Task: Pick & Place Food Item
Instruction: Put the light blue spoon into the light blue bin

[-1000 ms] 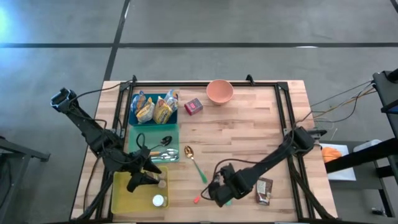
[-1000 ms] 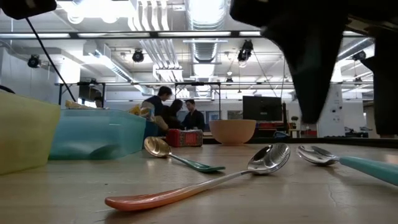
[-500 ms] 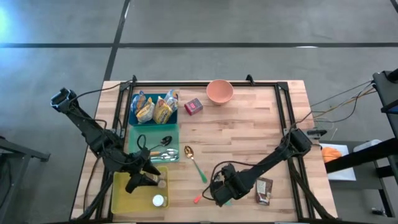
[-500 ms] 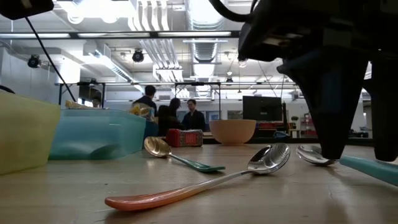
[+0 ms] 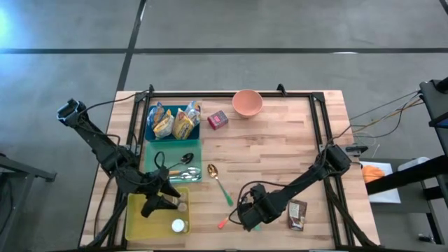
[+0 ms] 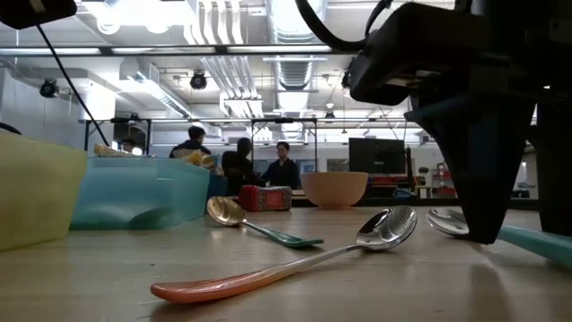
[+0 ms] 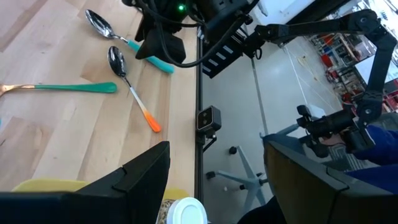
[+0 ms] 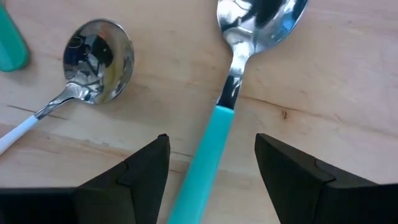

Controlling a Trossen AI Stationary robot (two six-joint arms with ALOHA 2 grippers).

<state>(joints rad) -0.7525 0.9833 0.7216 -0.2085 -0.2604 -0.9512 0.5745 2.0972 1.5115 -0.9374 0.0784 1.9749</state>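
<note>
Spoons lie on the wooden table [image 5: 280, 140] around six o'clock in the high view. The right gripper [image 8: 210, 171] is lowered over the teal-handled spoon [image 8: 214, 137]; its fingers [image 8: 140, 168] stand apart, one on each side of the teal handle, and whether they touch it cannot be told. Just beside it lies the orange-handled spoon [image 6: 295, 264], and at about seven o'clock the gold spoon with a green handle [image 5: 218, 180].

The left gripper [image 5: 164, 196] hangs over the yellow tray [image 5: 136, 220] at eight o'clock, fingers [image 7: 143, 171] set moderately wide and holding nothing; a small white-capped item [image 5: 178, 225] rests in that tray. Next up the left edge comes the green tray [image 5: 150, 157] with cutlery, then at eleven o'clock the blue bin [image 5: 148, 131] holding snack packets [image 5: 175, 122]. A small red box [image 5: 218, 120] and a peach bowl [image 5: 247, 103] sit near twelve o'clock. A brown snack packet [image 5: 298, 213] lies at five o'clock, just beside the right arm. In the low view, people [image 6: 237, 165] stand far off in the room.
</note>
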